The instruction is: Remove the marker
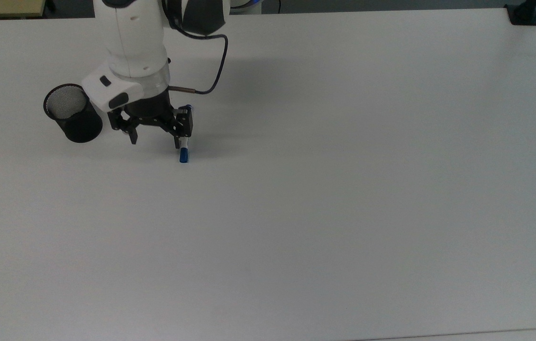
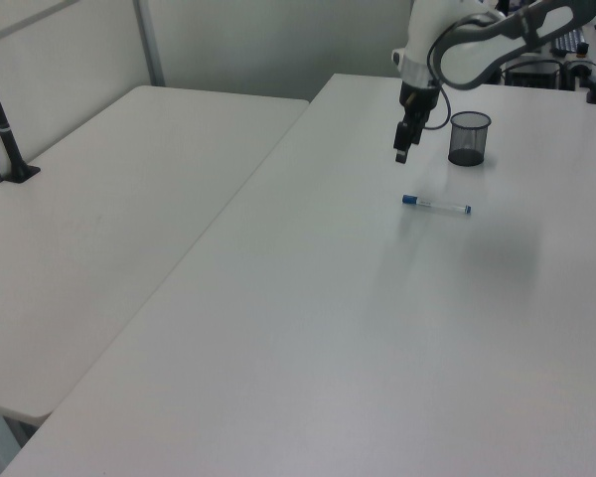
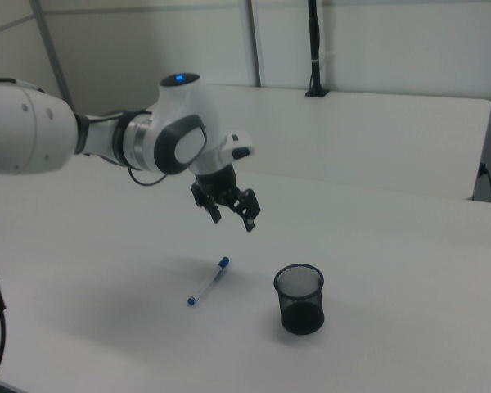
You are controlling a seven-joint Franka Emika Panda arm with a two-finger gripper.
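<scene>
1. One marker [image 3: 207, 282] lies flat on the white tabletop [image 3: 106, 270], farther from the camera than the mesh cup in the right view; its blue cap points away toward the arm and its small blue end points toward the viewer.
2. Just to the right view's right of it stands a black mesh cup [image 3: 299, 299], upright and apart from the marker, with nothing seen inside.
3. In the left view the marker [image 2: 436, 204] rests crosswise, cap to the left view's left, with the cup [image 2: 469, 137] beyond it.
4. Above and behind the marker hangs the pincer [image 3: 230, 211], clear of the tabletop; its two fingers are spread wide and grip nothing.
5. In the top view the pincer [image 1: 156, 136] sits between the cup [image 1: 72, 113] and the marker [image 1: 184, 150], whose barrel is partly hidden under one finger [image 1: 178, 140].
6. Farther back, the white arm [image 3: 90, 137] reaches in from the right view's left, a dark cable [image 1: 215, 71] looping beside the wrist.
7. A second white table [image 3: 368, 131] stands behind.
</scene>
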